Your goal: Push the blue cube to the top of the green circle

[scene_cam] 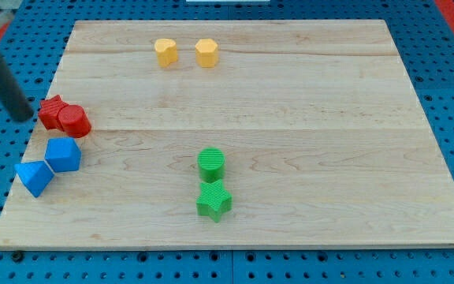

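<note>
The blue cube (63, 154) sits near the board's left edge, with a blue triangular block (34, 177) touching it at lower left. The green circle (210, 163) stands near the board's middle, toward the view's bottom, far right of the cube. A green star (214, 202) lies just below the circle. My dark rod comes in from the view's upper left, and my tip (24, 115) is at the board's left edge, just left of the red blocks and above-left of the blue cube, not touching it.
A red star-like block (52, 111) and a red cylinder (75, 121) touch each other just above the blue cube. Two yellow blocks (166, 52) (206, 52) stand side by side near the top edge. The wooden board (329, 118) lies on a blue pegboard.
</note>
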Controlling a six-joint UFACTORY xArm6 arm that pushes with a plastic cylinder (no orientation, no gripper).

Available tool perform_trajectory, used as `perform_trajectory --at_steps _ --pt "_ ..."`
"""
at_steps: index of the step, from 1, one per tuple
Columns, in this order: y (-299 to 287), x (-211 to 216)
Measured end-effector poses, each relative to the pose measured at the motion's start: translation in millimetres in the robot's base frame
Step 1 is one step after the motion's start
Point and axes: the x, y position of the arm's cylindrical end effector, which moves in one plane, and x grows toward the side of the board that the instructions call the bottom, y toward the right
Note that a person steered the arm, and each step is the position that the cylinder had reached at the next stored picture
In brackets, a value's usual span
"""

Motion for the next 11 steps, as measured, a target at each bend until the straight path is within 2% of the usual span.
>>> perform_trajectory --at_steps 2,3,4,5,6,7,8,9,10,11 --pt "60.0 73.8" --pt "63.1 42.3" --pt "24.1 39.7" --pt "54.7 24.9" --pt "108.8 20.8" --pt "132.4 2.8" --pt "130.4 -16.4" --pt "170.9 -25.5" --pt "204.5 -16.7" --pt "185.9 -12.5"
